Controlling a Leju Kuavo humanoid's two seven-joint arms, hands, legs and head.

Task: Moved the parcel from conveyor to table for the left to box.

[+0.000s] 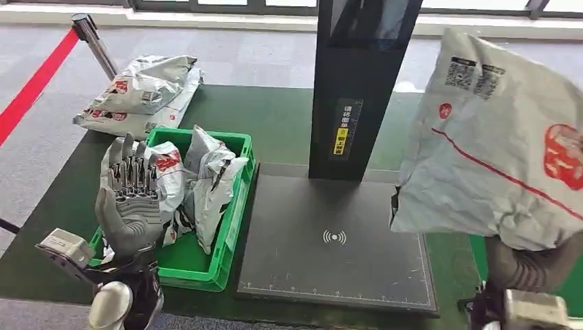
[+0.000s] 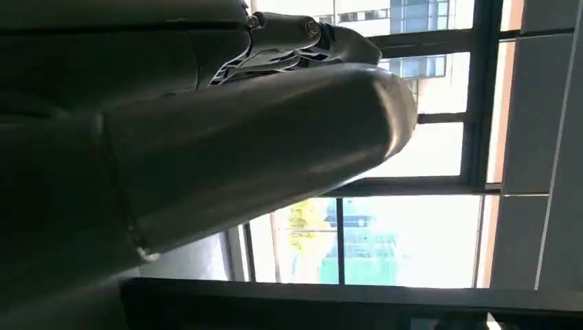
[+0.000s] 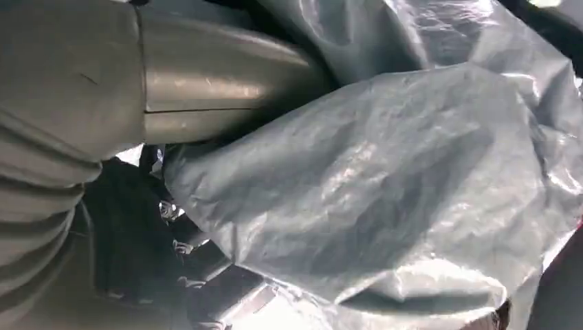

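The right hand (image 1: 533, 265) grips a grey parcel (image 1: 495, 144) from below, holding it up in the air over the right side of the green table (image 1: 275, 117), beside the black scanner plate (image 1: 330, 240) and its dark post (image 1: 357, 82); the left hand (image 1: 130, 192) is raised with fingers spread and holds nothing, in front of a green box (image 1: 234, 227) with parcels inside; more bags (image 1: 141, 93) lie at the table's far left corner.

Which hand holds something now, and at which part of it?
The right hand holds the grey parcel at its lower end. The left hand holds nothing.
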